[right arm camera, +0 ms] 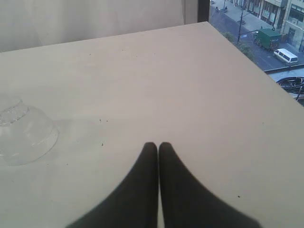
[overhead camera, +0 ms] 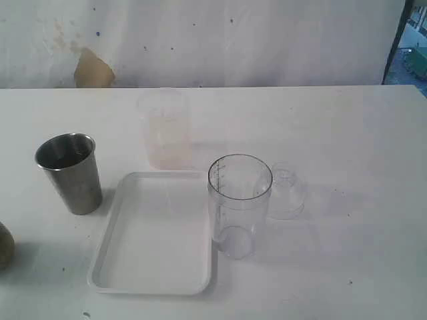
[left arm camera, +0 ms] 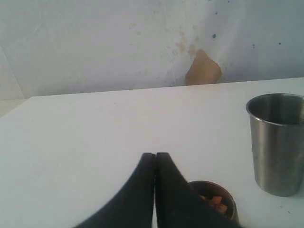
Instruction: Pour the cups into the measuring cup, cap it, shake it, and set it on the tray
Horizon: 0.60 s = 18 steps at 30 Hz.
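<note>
- Measuring cup [overhead camera: 239, 200]: upright and uncapped on the table, at the tray's right rim near its middle. A printed scale runs down one side, its figures too small to read.
- Cap [overhead camera: 287, 193]: clear dome, neck up, on the table just right of the measuring cup.
- Tray [overhead camera: 110, 253]: white, shallow, nothing in it.
- Steel tumbler [overhead camera: 70, 172]: upright, left of the tray.
- Small brown cup [left arm camera: 216, 202]: holds orange pieces, near the tumbler.
- Frosted cup [overhead camera: 165, 130]: beyond the tray.
- Left gripper [left arm camera: 155, 156], right gripper [right arm camera: 158, 146]: fingers pressed together, holding nothing.
- Table [overhead camera: 347, 133]: white, lightly speckled.
- Wall [overhead camera: 233, 40]: pale, stained, with a tan patch [overhead camera: 92, 70].
- Window [overhead camera: 410, 40]: at right, overlooking a street.
</note>
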Available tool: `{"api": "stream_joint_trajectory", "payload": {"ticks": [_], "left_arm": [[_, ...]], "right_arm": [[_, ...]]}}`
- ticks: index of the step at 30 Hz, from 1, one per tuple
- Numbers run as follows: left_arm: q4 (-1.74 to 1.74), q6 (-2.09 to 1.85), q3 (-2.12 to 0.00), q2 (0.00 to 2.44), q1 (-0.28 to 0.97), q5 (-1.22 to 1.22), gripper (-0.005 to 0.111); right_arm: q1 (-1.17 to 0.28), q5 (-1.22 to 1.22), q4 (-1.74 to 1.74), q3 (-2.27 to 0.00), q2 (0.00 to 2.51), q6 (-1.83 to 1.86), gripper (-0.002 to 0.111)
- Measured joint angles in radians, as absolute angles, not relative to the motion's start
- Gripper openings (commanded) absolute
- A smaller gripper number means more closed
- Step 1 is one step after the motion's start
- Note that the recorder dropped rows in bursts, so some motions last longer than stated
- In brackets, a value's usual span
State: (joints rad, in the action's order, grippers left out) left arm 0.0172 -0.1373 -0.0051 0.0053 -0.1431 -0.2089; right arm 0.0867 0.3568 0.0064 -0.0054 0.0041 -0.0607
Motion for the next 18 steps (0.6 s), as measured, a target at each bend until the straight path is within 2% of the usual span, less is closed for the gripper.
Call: {"api": "stream_joint_trajectory", "payload": {"ticks": [18], "left_arm": [[0.0,-0.16,-0.005,0.005,-0.143,-0.194,0.001]], "right_arm": [[0.087,0.357,0.006,-0.005,0.004,-0.061,0.0]]}}
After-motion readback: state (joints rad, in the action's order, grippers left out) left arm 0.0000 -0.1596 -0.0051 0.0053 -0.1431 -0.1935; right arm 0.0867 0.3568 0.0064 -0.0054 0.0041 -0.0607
